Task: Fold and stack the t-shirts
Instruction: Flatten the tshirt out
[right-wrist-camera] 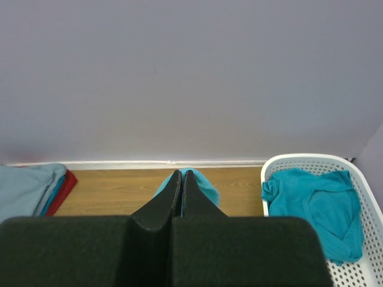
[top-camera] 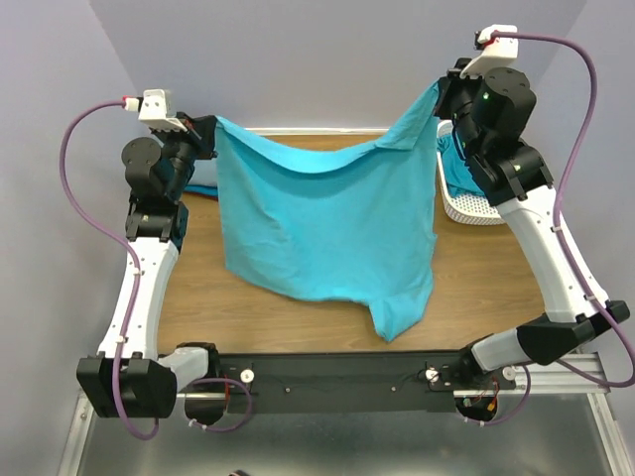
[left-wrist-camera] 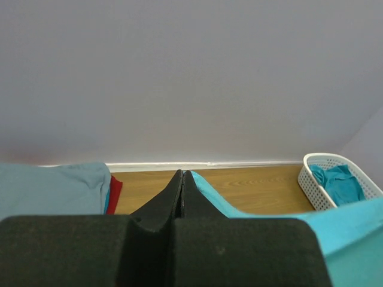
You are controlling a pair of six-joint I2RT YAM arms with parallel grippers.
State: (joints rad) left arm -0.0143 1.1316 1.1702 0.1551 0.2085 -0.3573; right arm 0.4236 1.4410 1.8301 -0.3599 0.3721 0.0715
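A bright turquoise t-shirt (top-camera: pixel 327 223) hangs spread out above the wooden table, its lower hem drooping toward the front edge. My left gripper (top-camera: pixel 213 127) is shut on its upper left corner. My right gripper (top-camera: pixel 440 91) is shut on the upper right corner, held higher. In the left wrist view the black fingers (left-wrist-camera: pixel 181 174) meet, with turquoise cloth (left-wrist-camera: pixel 350 230) trailing off to the right. In the right wrist view the closed tips (right-wrist-camera: pixel 182 173) pinch a fold of the same cloth (right-wrist-camera: pixel 204 183). A deeper teal t-shirt (right-wrist-camera: pixel 311 200) lies crumpled in the basket.
A white lattice basket (top-camera: pixel 468 210) stands at the table's right edge, below the right arm. At the back left lies a flat stack of folded shirts, grey-blue (left-wrist-camera: pixel 54 185) on top and red (left-wrist-camera: pixel 114 192) beneath. A grey wall runs along the far edge.
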